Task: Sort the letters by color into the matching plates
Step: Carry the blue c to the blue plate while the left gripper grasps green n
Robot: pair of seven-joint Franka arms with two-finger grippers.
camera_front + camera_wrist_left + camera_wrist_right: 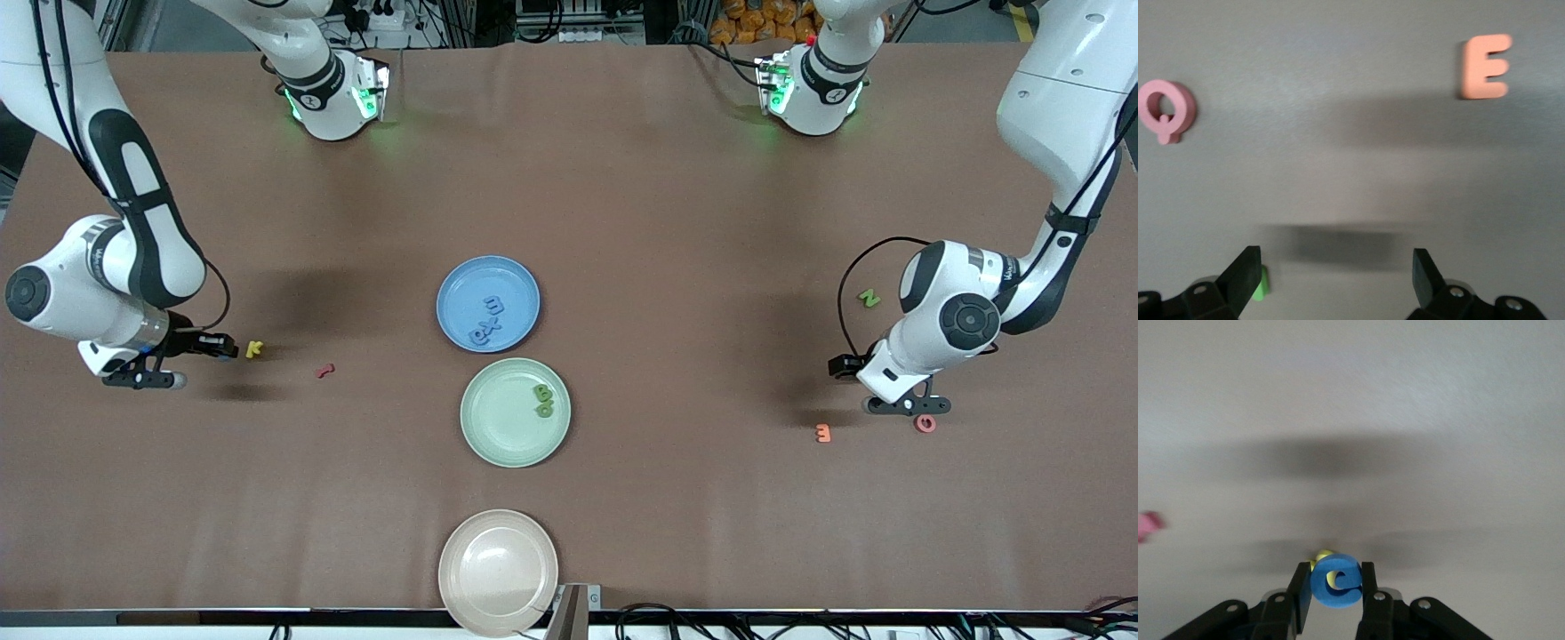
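My right gripper [1335,577] is shut on a blue letter [1336,581], an "e" held upright between its pads. It hangs low over the table at the right arm's end [147,380], beside a yellow letter [254,348]. The blue plate [511,284] at mid-table holds three blue letters [487,324]. The green plate [498,427], nearer the camera, holds two green letters [544,400]. My left gripper [1335,273] stands open over bare table [907,406], with nothing between its fingers. A green letter [869,298] lies farther from the camera than it.
A red letter [325,370] lies between the yellow one and the plates. Close to the left gripper lie a pink "Q" [1166,110] and an orange "E" [1485,67]. A beige plate [498,572] sits at the table's front edge.
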